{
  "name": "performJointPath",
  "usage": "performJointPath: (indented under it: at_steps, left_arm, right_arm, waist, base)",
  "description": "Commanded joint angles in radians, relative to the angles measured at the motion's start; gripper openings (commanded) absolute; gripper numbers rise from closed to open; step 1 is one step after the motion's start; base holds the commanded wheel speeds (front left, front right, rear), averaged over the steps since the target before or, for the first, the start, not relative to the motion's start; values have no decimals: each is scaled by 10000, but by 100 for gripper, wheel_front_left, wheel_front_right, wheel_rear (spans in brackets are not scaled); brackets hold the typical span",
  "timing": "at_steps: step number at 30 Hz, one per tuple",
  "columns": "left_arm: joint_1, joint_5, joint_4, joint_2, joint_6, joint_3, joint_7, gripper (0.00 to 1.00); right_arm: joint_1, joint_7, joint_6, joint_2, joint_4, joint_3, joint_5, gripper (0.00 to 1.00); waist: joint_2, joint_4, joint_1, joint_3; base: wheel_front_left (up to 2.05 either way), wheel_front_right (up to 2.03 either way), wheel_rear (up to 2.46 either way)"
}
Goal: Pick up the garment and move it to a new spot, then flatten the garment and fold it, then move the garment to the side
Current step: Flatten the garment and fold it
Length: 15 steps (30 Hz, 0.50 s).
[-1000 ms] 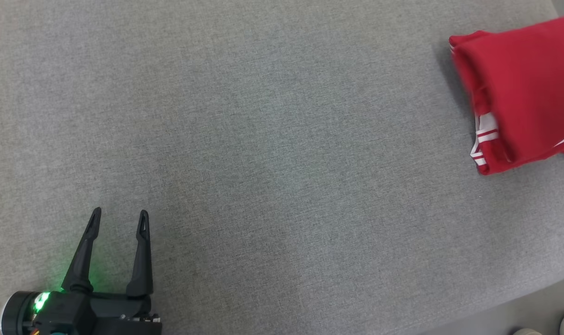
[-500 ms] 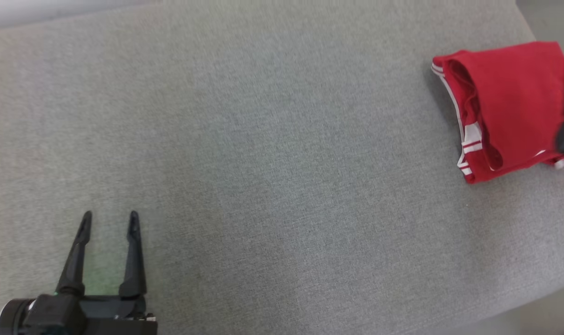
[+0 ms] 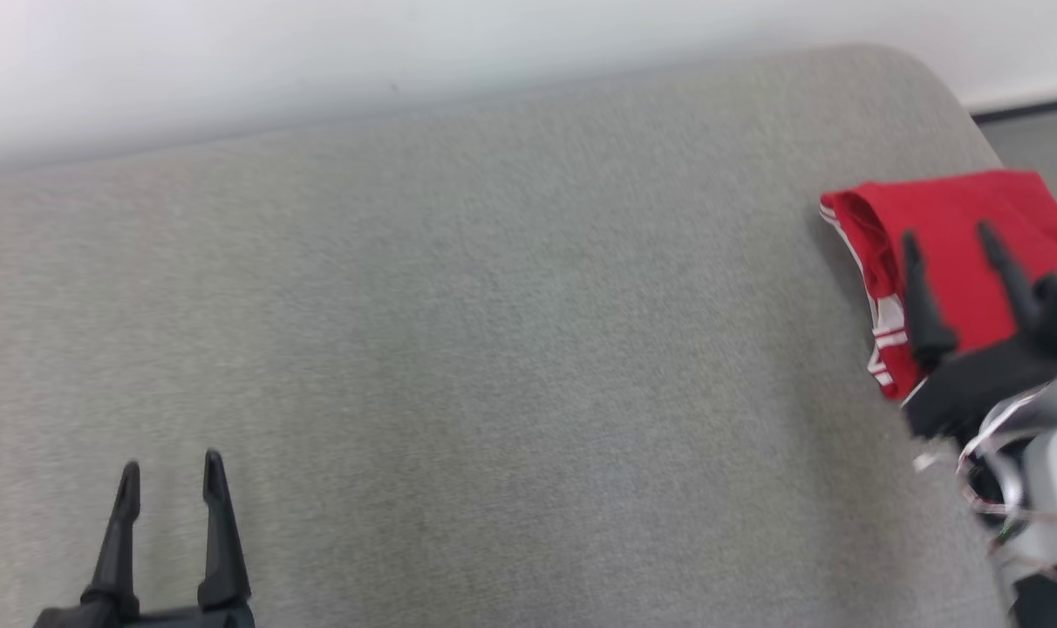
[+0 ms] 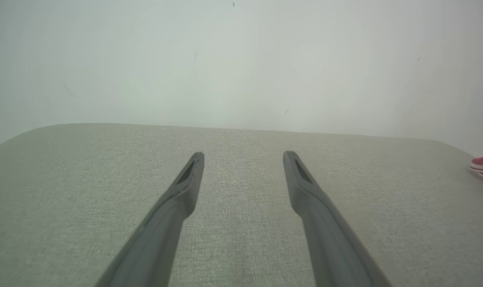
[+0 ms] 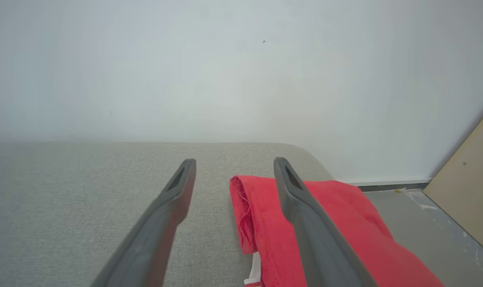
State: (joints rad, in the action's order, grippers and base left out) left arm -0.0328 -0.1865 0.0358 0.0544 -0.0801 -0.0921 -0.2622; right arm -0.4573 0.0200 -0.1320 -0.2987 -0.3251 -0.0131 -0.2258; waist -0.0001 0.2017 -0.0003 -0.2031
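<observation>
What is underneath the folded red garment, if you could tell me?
The red garment lies on the grey fabric surface, near its right end, and that surface shows beside it. Whatever sits directly beneath the cloth or between its folded layers is covered.

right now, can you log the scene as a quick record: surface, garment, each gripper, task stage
surface: grey fabric cushion, white wall behind
garment: red with white stripes, folded, at the cushion's right end
left gripper: fingers apart, empty, over bare cushion
right gripper: fingers apart, empty, above the garment
task stage: garment lies folded at the side
</observation>
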Motion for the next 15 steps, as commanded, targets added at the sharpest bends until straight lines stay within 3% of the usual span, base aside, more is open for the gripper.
performJointPath:
  at_steps: [1,15]
  left_arm:
    - [-166,-85,-65,-38,1,-28,-29,100]
    - [-569,-182,-1098,-40,413,-506,-29,100]
  right_arm:
    - [239,80,26,114,45,-38,-217,100]
    - [2079,1449,26,467,243,-649,-320,100]
  waist:
    - [1,-485,3,573]
    - [1,-897,3,1626]
  base:
    - [0,0,0]
    - [0,0,0]
